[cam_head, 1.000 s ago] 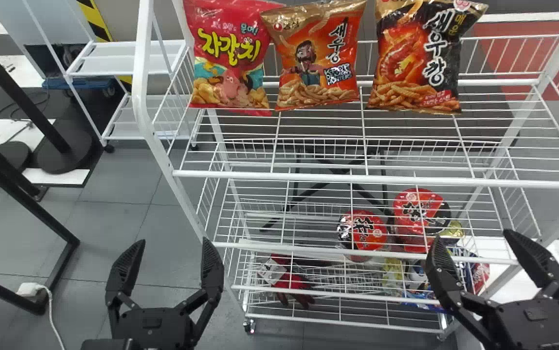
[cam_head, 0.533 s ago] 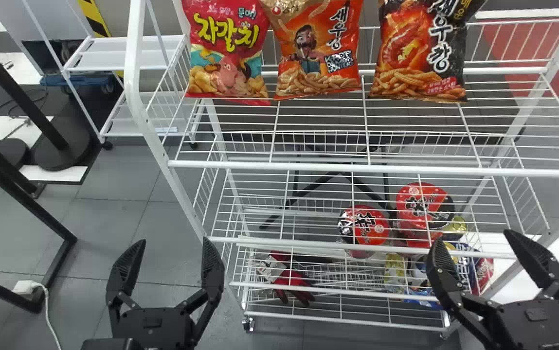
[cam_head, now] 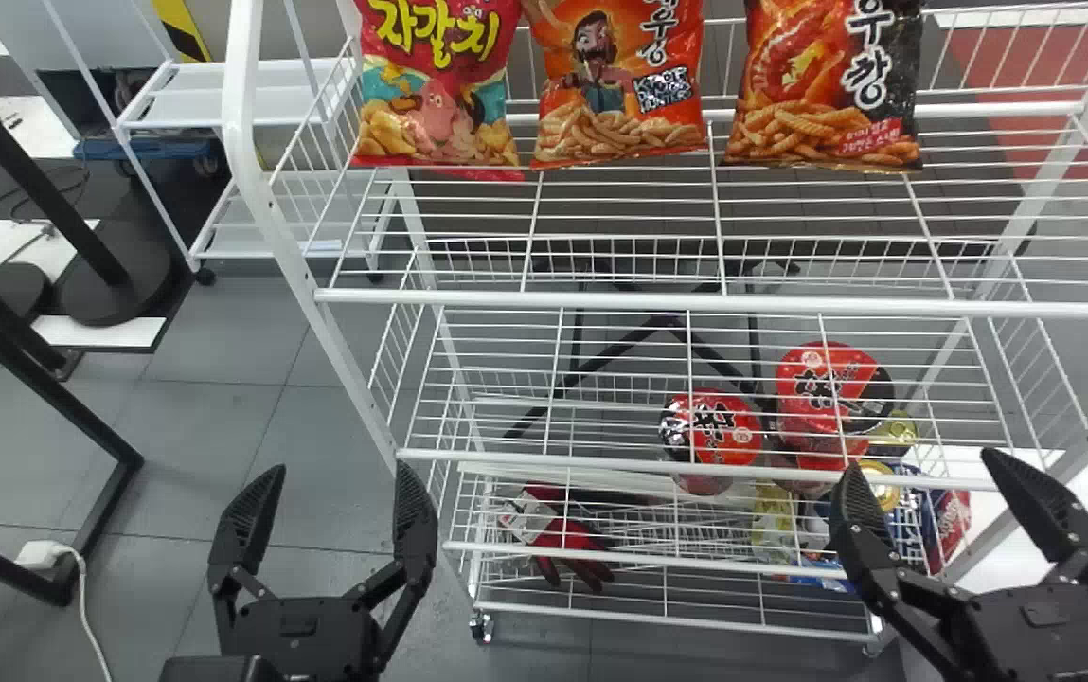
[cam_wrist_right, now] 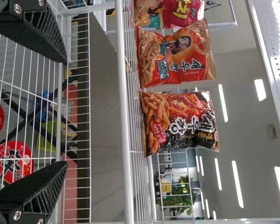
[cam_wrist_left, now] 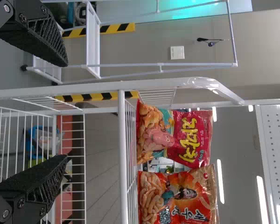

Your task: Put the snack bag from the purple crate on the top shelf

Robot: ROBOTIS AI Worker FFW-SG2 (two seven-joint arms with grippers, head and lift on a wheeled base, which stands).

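In the head view my left gripper (cam_head: 335,474) stands open over the floor left of the rack's lower part. My right gripper (cam_head: 922,464) is open before the rack's lower right side. Three snack bags stand side by side on the top wire shelf (cam_head: 638,301): a pink one (cam_head: 439,95), an orange one (cam_head: 615,104) and a black-and-orange one (cam_head: 823,90). The left wrist view has my left gripper (cam_wrist_left: 66,111) apart from the pink bag (cam_wrist_left: 191,140). In the right wrist view my right gripper (cam_wrist_right: 66,112) holds nothing, away from the black-and-orange bag (cam_wrist_right: 182,121).
Red cup noodles (cam_head: 709,431) and red gloves (cam_head: 567,540) lie on lower levels of the white rack, with several packages at the lower right. A black metal frame (cam_head: 32,407) stands at the left, a white cart (cam_head: 231,95) behind it. A white surface (cam_head: 1064,530) is at the right.
In the head view the rack and its bags have shifted upward, the bags' tops now passing out at the upper edge. Both grippers keep nearly the same place there and stay open.
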